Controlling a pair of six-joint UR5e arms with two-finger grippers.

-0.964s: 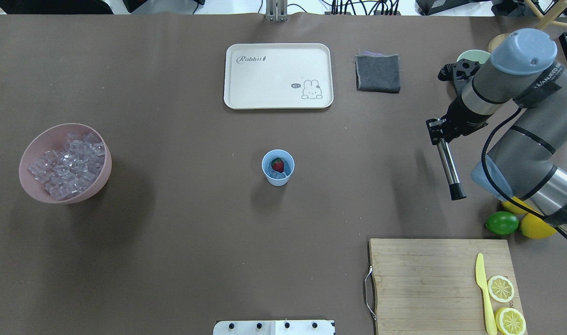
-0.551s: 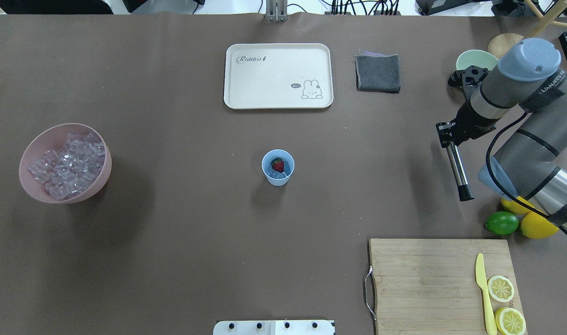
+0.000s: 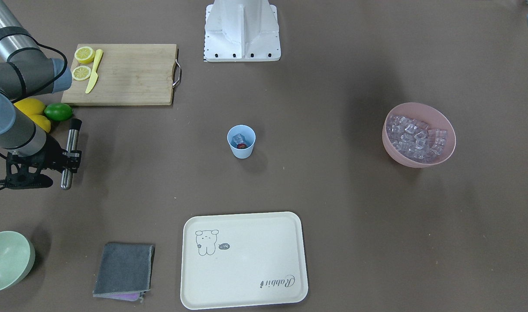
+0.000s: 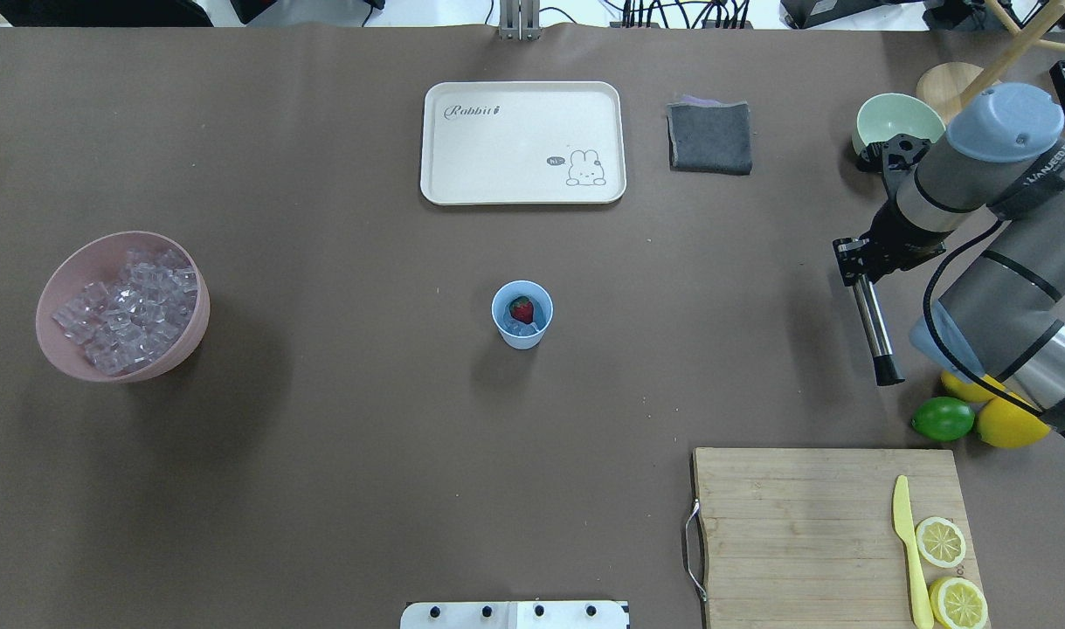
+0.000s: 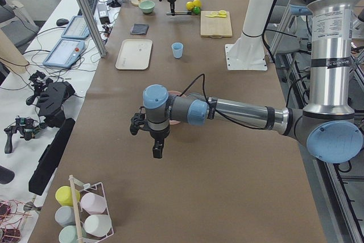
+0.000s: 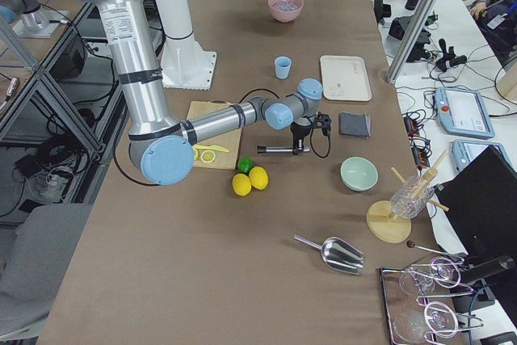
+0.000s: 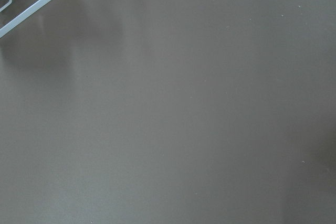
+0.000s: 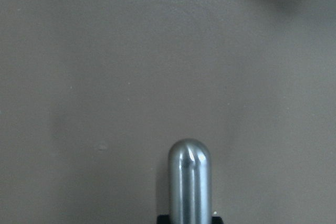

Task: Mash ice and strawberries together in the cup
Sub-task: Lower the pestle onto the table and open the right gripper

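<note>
Far out on the left, the left gripper (image 5: pixel 157 151) hangs over bare table past the pink bowl (image 4: pixel 56 288). It shows only in the side view, with its jaws parted.

Moving in, the pink bowl sits heaped with spare cubes, well apart from the action.

Centre table, there's the cup (image 4: pixel 522 336), upright, with the strawberry (image 4: pixel 522 309) resting on a few ice cubes (image 4: pixel 515 329) inside. By the look of it, nothing is mashed yet.

Over to the right, the right gripper (image 4: pixel 851 260) is clamped around the middle of a steel muddler (image 4: pixel 873 328). The tool lies close to level, with its black tip pointing back toward the robot's edge of the table.

The key line is that the cup lies well off to the gripper's left, toward the middle. This arm is the nearer one and it has the tool. My read is that the muddler must swing upright, tip down, and travel left over the cup's mouth before any pressing starts.
</note>
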